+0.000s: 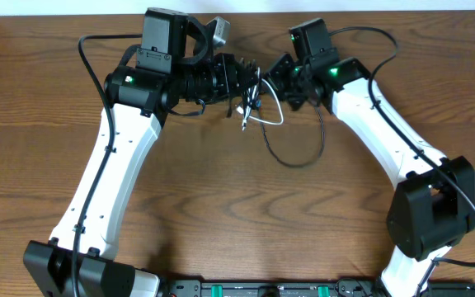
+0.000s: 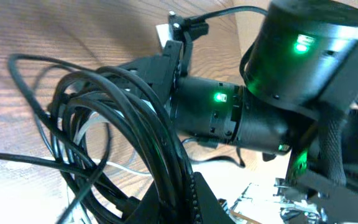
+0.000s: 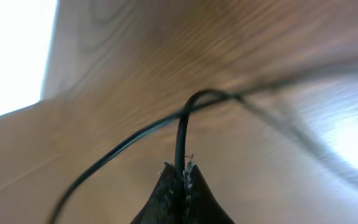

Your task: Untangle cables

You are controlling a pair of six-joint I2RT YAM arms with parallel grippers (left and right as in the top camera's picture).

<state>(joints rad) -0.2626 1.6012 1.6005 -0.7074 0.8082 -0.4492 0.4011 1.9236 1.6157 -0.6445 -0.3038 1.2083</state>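
Right gripper (image 3: 180,171): fingertips pressed tight together, pinching one thin black rubber cord (image 3: 180,130). Comes straight up out of the tips, then bends over and runs off both ways, blurry, above the brown wooden table (image 3: 135,62).

Left gripper (image 1: 239,76): squeezed shut too, clamped on a thick tangle of thin black cables (image 2: 123,118). Many loops bunched side by side and crossing over each other, seen from the left wrist. Hard to tell how many.

Where on the table: tangle held up over the far middle of the table, not lying flat on it. Left gripper over the far middle of the table as well, a little to the left side. Right gripper over the far middle, a little to the right side, tips close to the tangle.

Thin white cord (image 1: 264,118): hangs out of the tangle and curves toward the near side of the table. Looks mixed in with the black ones at its top end.

Big round loop of black cord (image 1: 295,153): drops down from the tangle and hangs above the table, just right of the middle. Hangs clear of the wood at its near end.
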